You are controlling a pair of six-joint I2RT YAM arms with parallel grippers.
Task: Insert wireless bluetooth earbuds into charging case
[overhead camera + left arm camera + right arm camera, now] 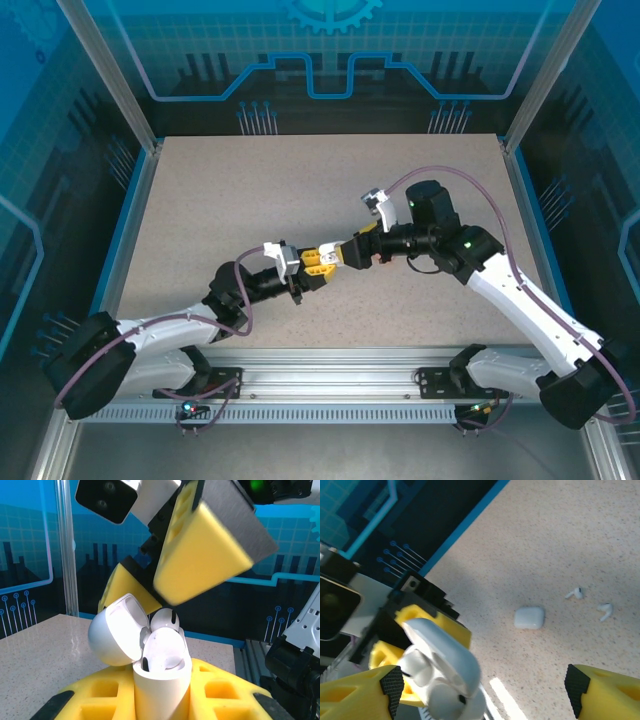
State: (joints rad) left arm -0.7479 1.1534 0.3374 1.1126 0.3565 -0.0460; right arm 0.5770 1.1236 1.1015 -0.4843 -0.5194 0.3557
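Note:
My left gripper [161,696] is shut on a white charging case [162,690], held upright between its yellow fingers [87,700] with the lid [112,635] swung open to the left. Two white earbuds [164,621] sit in the case's wells, heads showing above the rim. My right gripper [482,695] hangs open just above the case [442,680], its yellow fingers [200,555] wide apart and holding nothing. From above, both grippers [303,272] [338,256] meet at mid-table around the case [321,262].
In the right wrist view a closed white case [529,617] lies on the speckled table [545,540]. Two loose white earbuds [575,593] [605,611] lie to its right. A blue rim [465,525] borders the table.

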